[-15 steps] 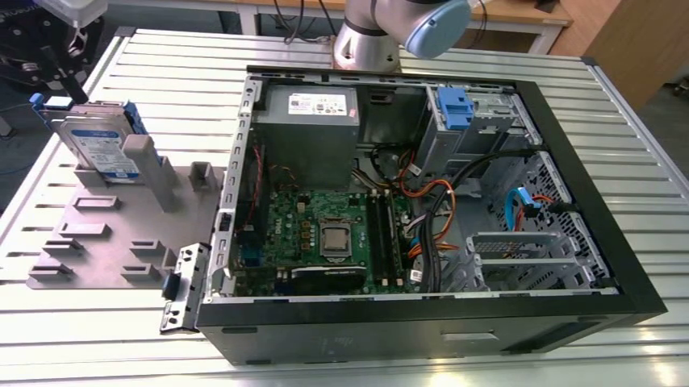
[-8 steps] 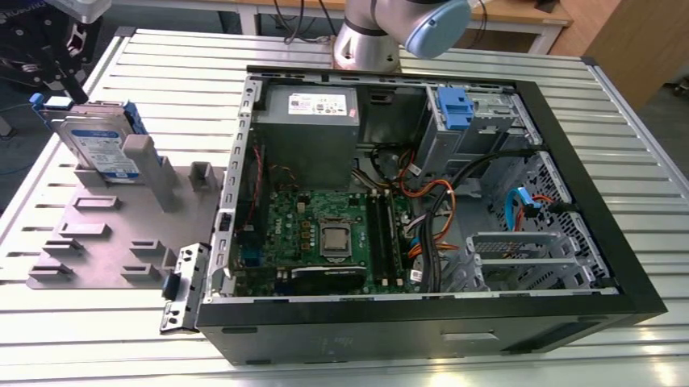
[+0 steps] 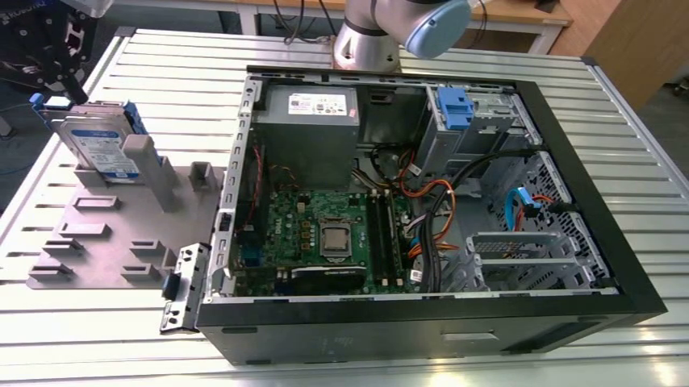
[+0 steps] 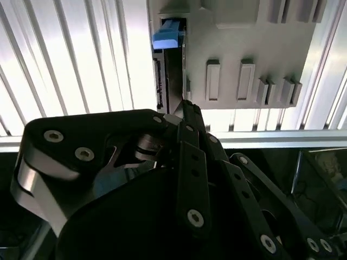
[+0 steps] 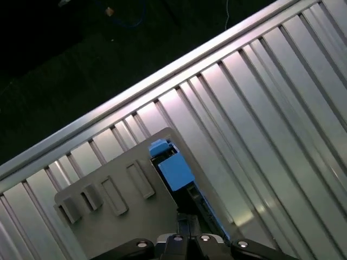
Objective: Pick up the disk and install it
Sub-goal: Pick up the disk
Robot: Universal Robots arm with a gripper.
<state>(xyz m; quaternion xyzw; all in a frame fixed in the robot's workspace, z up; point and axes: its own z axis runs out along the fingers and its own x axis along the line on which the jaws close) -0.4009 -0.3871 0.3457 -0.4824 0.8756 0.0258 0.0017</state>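
The disk (image 3: 102, 149) is stood on edge in a slot of the grey fixture plate (image 3: 108, 234), directly beneath the end effector (image 3: 60, 81). In both wrist views the disk's narrow edge (image 4: 171, 70) and 1 blue rail end (image 5: 174, 170) are seen just ahead of the end effector's tip (image 4: 187, 111). Contact cannot be told, nor whether the end effector is open or closed. The plate is laid on the slatted worktop (image 3: 129, 339). Farther from the end effector, beyond the plate, 1 open computer case (image 3: 431, 322) is placed, containing the motherboard (image 3: 323, 234).
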